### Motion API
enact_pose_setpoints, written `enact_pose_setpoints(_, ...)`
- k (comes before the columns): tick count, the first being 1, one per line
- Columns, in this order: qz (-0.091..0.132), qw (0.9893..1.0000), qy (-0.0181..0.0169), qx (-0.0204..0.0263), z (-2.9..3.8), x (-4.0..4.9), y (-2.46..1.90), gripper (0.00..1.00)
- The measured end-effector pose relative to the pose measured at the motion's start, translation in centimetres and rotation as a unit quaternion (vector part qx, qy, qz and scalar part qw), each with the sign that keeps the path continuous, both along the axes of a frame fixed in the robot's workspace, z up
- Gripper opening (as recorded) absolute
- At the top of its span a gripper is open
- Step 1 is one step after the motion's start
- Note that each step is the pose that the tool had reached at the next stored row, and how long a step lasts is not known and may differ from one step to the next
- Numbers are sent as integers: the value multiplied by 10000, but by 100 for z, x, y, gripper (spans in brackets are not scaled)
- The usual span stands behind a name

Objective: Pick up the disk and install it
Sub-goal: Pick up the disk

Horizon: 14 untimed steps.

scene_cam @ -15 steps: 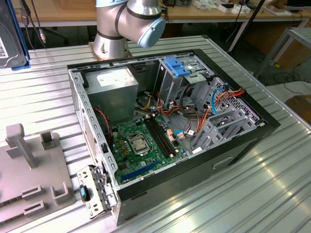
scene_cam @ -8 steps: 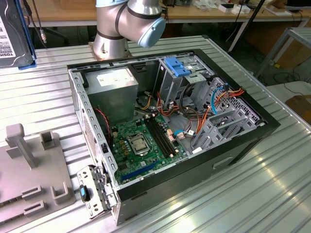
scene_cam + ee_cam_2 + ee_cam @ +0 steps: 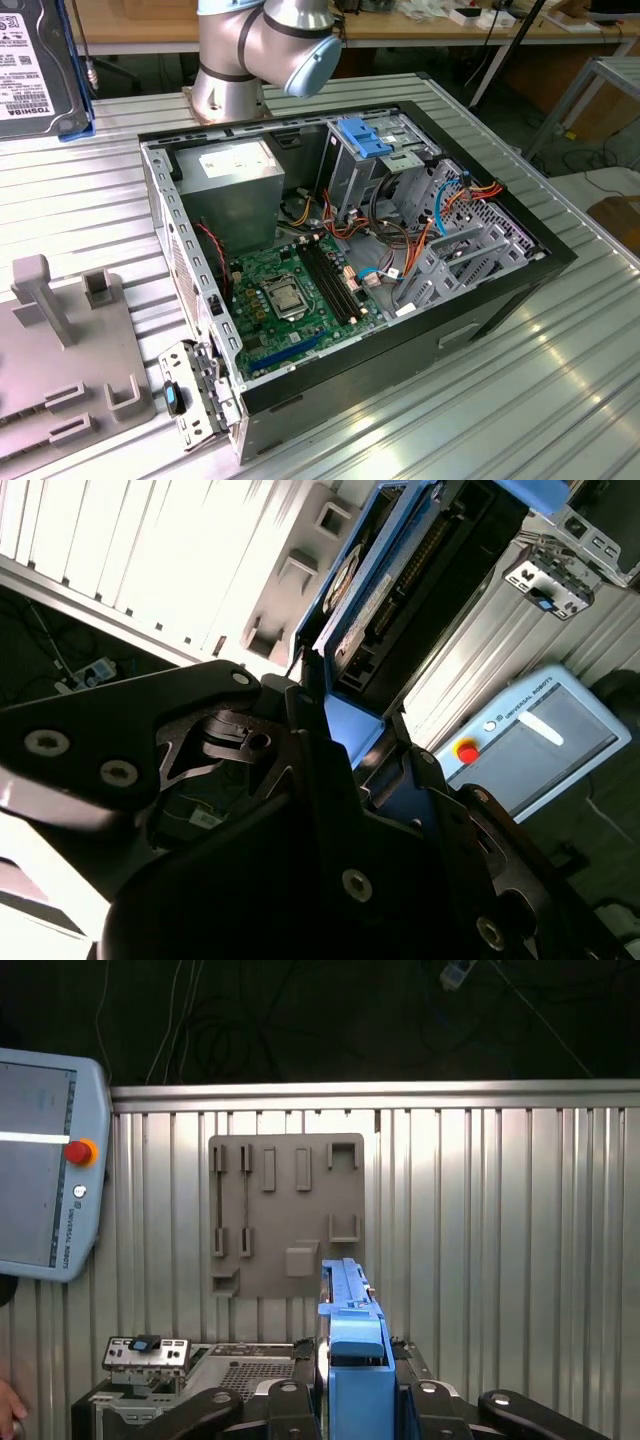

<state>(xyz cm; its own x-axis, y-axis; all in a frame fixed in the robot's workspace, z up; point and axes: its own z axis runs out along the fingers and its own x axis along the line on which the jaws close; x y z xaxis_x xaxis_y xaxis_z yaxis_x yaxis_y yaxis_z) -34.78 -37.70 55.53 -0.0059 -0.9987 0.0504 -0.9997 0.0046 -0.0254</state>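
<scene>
The end effector [image 3: 352, 1405] is clamped on the disk [image 3: 350, 1345], its black fingers [image 3: 285, 1400] pressing both sides of the blue carrier frame. The disk is held edge-up in the air above the ribbed metal counter [image 3: 500, 390].

An open computer case [image 3: 400, 350] lies in the counter's middle. Inside it are a green motherboard [image 3: 290, 290], a grey power supply [image 3: 235, 185] and a light-blue bracket [image 3: 365, 135]. Orange and blue cables [image 3: 420, 235] sprawl across the metal drive cage [image 3: 480, 245]. A grey fixture plate [image 3: 285, 1215] rests beside the case, toward the counter's edge. A teach pendant [image 3: 40, 1170] lies near it.
</scene>
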Motion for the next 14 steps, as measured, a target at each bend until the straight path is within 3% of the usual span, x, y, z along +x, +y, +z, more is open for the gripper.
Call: enact_pose_setpoints(14,0,10000,0,0,0,210,0,37)
